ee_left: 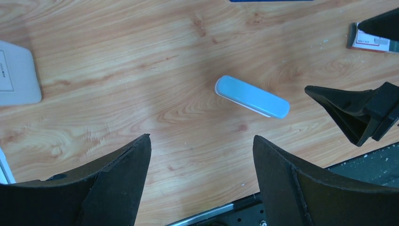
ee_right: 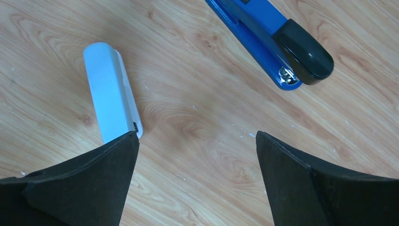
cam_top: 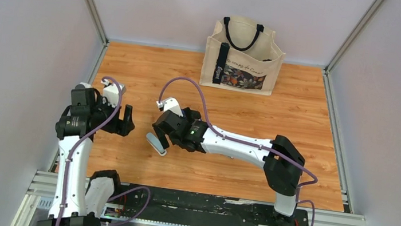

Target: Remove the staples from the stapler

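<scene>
The stapler (ee_right: 256, 33) is bright blue with a black top and a silvery metal tip. It lies flat on the wooden table at the top right of the right wrist view, beyond my right gripper's right finger. Only a sliver of it (ee_left: 270, 0) shows at the top edge of the left wrist view, and my right arm hides it in the top view. No staples are in view. My right gripper (ee_right: 197, 136) is open and empty above bare wood. My left gripper (ee_left: 202, 139) is open and empty, to the left of the right gripper (cam_top: 160, 137).
A light blue and white oblong tool (ee_right: 112, 92) lies by my right gripper's left finger and also shows in the left wrist view (ee_left: 251, 96). A small white-and-red box (ee_left: 371, 40) and a flat white object (ee_left: 16, 73) lie on the table. A tote bag (cam_top: 244, 55) stands at the back.
</scene>
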`<state>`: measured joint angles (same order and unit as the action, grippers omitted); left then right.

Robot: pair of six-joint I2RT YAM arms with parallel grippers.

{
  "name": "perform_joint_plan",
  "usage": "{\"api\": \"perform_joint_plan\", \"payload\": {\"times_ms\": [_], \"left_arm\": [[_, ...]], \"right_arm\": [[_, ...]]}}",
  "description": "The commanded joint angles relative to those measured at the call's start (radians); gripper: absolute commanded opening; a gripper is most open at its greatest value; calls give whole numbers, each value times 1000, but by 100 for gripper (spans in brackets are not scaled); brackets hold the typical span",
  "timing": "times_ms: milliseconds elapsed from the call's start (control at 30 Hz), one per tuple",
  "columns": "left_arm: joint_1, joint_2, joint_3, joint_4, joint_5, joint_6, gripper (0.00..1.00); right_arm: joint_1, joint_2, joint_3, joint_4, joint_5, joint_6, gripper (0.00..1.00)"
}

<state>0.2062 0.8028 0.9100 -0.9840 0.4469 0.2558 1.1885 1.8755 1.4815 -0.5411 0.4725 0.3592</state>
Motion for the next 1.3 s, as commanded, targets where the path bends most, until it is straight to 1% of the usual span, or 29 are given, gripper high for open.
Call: {"api": "perform_joint_plan", "payload": {"times_ms": [0,33,167,367,667,800,933,1067,1100,1167,1200,1267], "left_arm": [[74,19,50,5,82,20,88],[85,22,55,1,93,23,88],[201,30,73,-30,182,57,88],[282,41,82,-85,237,132,88],[288,-11,41,-85,220,183,88],[289,-14,41,-93,220,195,88],[288,-7,41,-93,217,198,89],[288,-1,40,-91,219,201,89],[288,-1,38,-91,222,203,89],[289,-5,36,-91,225,207,89],[289,-7,35,-90,225,211,89],[288,-11,32,-87,219,215,89]], "right_arm": [[-3,19,46,38,-80,-38,100],[-3,20,36,50,-93,-51,100],[-4,40,30,81,-149,-69,100],[-4,99,75,70,-204,-92,97],[-4,166,126,63,-264,-86,94],[-3,183,154,56,-305,-86,92],[2,191,148,61,-333,-88,89],[3,203,134,69,-357,-86,80],[2,206,134,69,-363,-88,75],[3,214,141,70,-371,-85,70],[2,215,145,70,-374,-85,66],[5,223,160,72,-383,-85,62]]}}
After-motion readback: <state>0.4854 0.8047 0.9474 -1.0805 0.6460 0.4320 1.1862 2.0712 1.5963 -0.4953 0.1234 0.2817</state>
